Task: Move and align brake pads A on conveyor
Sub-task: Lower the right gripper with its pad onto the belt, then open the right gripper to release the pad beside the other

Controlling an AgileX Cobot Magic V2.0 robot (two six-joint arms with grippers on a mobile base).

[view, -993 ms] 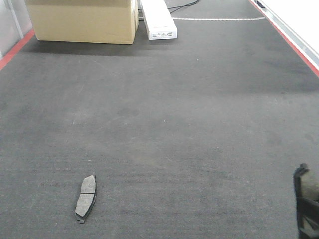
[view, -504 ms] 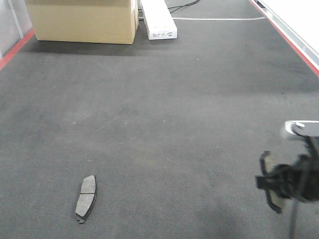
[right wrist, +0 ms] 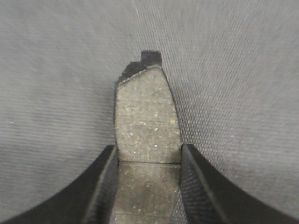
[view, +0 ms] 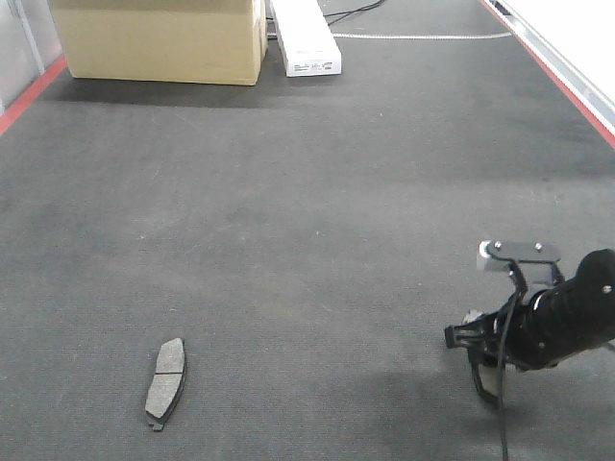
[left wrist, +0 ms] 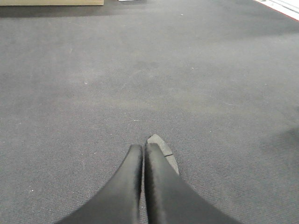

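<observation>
At about 7 o'clock on the conveyor belt [view: 336,192], one brake pad [view: 165,382] lies flat, with its long side pointing to 12 o'clock. The left gripper [left wrist: 142,151] has its fingers pressed together and holds nothing. Near 4 o'clock the right gripper [right wrist: 148,154] clamps a second pad [right wrist: 147,112] low over the belt. A cardboard box [view: 159,38] stands at 11 o'clock.

The conveyor [view: 317,211] is a wide, dark grey, felt-like belt with a red stripe [view: 29,94] along each side. One pad [view: 165,382] lies flat on it near the front left. At the far end sit a cardboard box [view: 159,43], a long white case [view: 306,38] just beside it, and what looks like a thin white cord [view: 423,36].
</observation>
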